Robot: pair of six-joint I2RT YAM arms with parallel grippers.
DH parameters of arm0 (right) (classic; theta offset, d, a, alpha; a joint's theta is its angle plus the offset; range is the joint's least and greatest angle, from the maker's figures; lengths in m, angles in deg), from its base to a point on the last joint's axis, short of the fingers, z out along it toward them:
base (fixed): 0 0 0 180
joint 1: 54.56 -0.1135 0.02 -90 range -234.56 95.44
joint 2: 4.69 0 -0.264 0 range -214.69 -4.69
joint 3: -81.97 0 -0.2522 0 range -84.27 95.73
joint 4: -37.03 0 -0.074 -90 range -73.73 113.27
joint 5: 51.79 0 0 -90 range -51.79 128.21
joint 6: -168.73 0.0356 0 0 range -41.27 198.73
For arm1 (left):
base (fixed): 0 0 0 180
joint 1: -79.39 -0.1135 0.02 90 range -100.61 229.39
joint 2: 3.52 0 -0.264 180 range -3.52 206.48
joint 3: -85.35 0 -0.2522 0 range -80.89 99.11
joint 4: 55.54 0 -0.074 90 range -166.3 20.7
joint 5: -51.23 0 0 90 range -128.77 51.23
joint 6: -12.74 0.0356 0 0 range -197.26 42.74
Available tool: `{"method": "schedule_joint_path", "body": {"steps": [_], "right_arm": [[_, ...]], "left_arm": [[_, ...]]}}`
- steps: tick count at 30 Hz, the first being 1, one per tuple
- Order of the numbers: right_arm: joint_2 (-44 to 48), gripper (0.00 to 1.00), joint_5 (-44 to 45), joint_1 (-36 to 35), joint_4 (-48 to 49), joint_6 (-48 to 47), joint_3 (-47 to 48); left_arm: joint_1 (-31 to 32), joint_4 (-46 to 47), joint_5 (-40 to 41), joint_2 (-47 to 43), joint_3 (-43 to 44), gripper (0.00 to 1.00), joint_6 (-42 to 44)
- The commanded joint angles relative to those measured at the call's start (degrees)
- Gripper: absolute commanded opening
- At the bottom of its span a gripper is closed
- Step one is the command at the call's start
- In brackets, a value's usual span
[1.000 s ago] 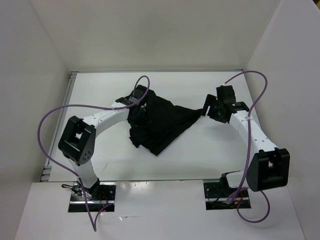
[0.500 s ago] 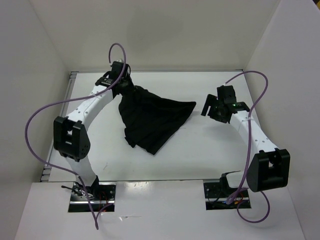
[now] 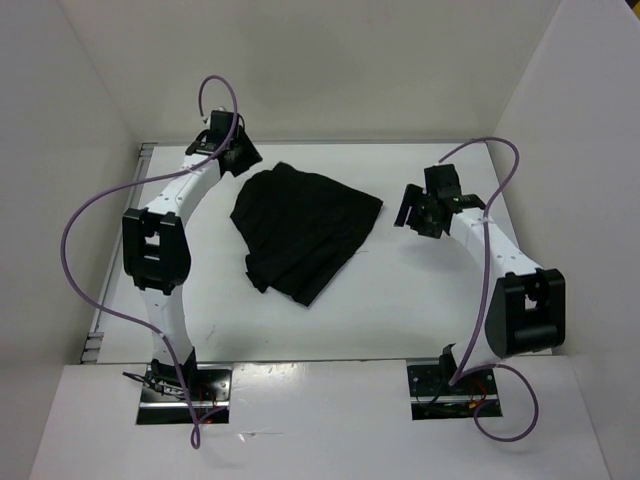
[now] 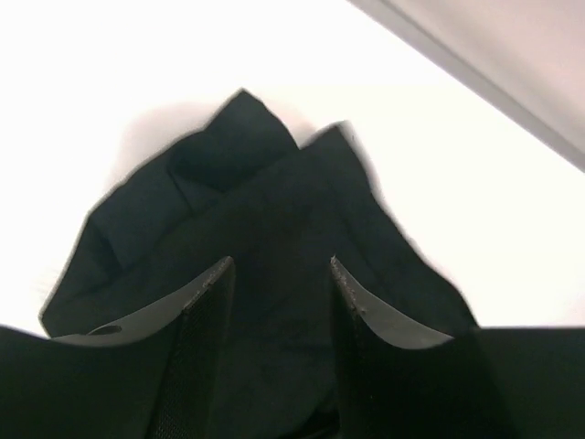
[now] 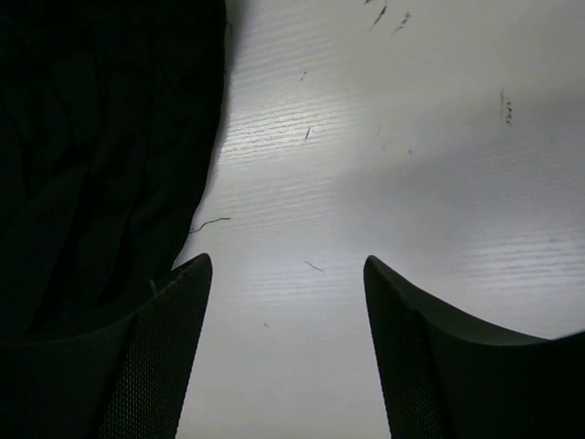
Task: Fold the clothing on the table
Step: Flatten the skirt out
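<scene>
one black pleated skirt [image 3: 300,230] is all there is to fold. it's lying in a rumpled heap on the white table [image 3: 430,310], a bit left of the middle and toward the far side. it looks soft and light, so i'd guess it'll sag and slide on that smooth top rather than hold a crease. best bet is probably pinching corners along an edge, not the bulk. left end effector [image 4: 280,265] is spread with nothing in it, hovering just off the skirt's far left corner. right end effector [image 5: 285,263] is spread too, over bare table right beside the skirt's right edge. hard to make out: the pleats get lost in all that black, any layers tucked underneath are hidden, and i can't tell waistband from hem. the left wrist view is pretty blurry as well.
</scene>
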Motion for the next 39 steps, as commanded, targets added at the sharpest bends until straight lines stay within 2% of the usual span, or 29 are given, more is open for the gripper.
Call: {"method": "schedule_joint_path", "body": {"steps": [1,4,10,16,23,27,29,31,33,35,37,39], "right_arm": [[-2.75,0.72,-1.24,-2.37,6.62,-0.93,3.85],[-6.53,0.7,-0.54,-3.0,9.08,-0.94,5.43],[-14.44,0.57,-0.54,-3.53,13.83,0.21,9.4],[-25.77,0.44,0.6,-3.53,13.75,2.84,19.66],[-34.3,0.44,2.79,-3.53,13.13,6.62,25.74],[-35.54,0.43,3.33,-3.53,12.61,8.99,26.27],[-36.33,0.38,2.8,-3.53,13.22,9.52,26.27],[-37.91,0.29,1.75,-3.53,13.22,10.14,25.75],[-38.44,0.05,0.43,-3.53,13.75,11.44,25.13],[-36.96,0.0,0.43,-3.53,13.75,11.46,22.94],[-34.06,0.0,1.21,-3.53,13.75,11.98,22.4],[-31.25,0.0,3.49,-4.05,9.19,13.64,21.79]], "left_arm": [[-0.97,3.86,-2.27,-0.07,2.77,0.53,0.84],[-0.97,3.86,-2.79,-2.88,1.46,0.53,2.25],[-0.97,5.0,-6.04,-9.74,-6.79,0.54,4.45],[-0.97,4.48,-9.38,-14.67,-13.92,0.54,6.38],[-1.58,1.23,-10.09,-17.57,-15.24,0.55,8.85],[-2.64,1.22,-10.09,-17.57,-15.76,0.55,9.46],[-3.25,1.22,-10.09,-17.57,-15.77,0.55,9.46],[-3.77,1.22,-10.62,-17.57,-15.77,0.55,9.46],[-4.3,1.22,-11.22,-17.05,-15.77,0.55,9.99],[-4.83,2.27,-12.19,-17.04,-16.29,0.55,11.3],[-5.36,4.81,-15.79,-16.26,-16.3,0.58,14.01],[-5.36,7.8,-21.73,-14.33,-16.3,0.61,17.0]]}}
